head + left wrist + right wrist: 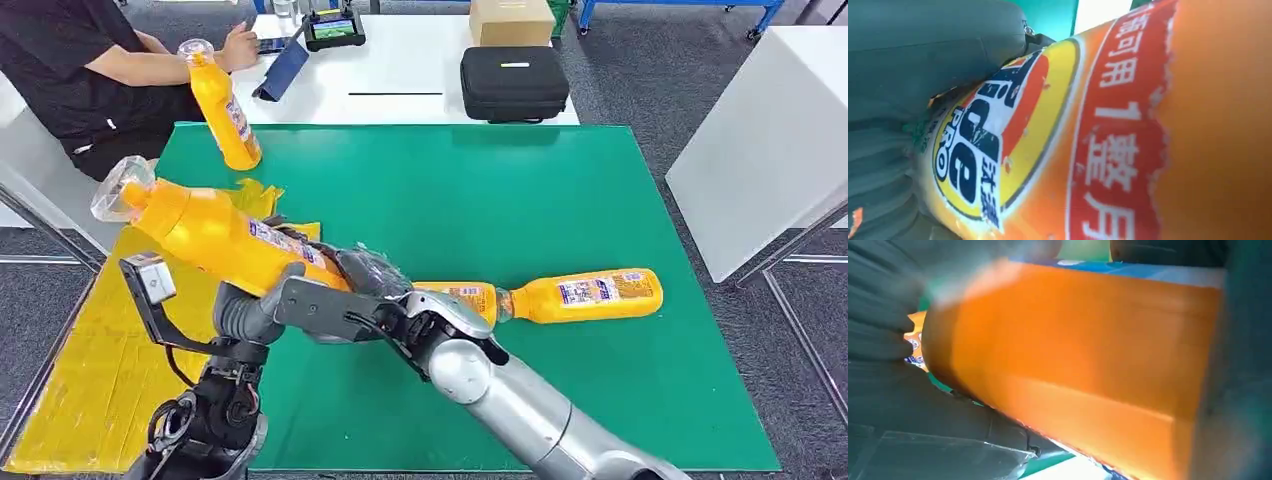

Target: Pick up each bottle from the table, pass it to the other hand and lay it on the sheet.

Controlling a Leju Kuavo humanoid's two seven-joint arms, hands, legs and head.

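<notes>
A large orange bottle (215, 235) with a clear cap hangs tilted above the left edge of the green mat (450, 190), cap toward the yellow sheet (80, 380). My left hand (250, 310) holds it from below near its middle, thumb against the label (998, 145). My right hand (370, 275) wraps its dark fingers around the bottle's base end (1073, 365). Two more orange bottles lie on the mat, one (590, 295) to the right and one (465, 297) partly hidden by my right wrist. Another bottle (225, 105) stands at the mat's back left corner.
A person (80, 60) in black sits at the back left by a phone. A black case (514, 82) and a cardboard box (511, 20) rest on the white table behind the mat. A white table (770, 150) stands to the right.
</notes>
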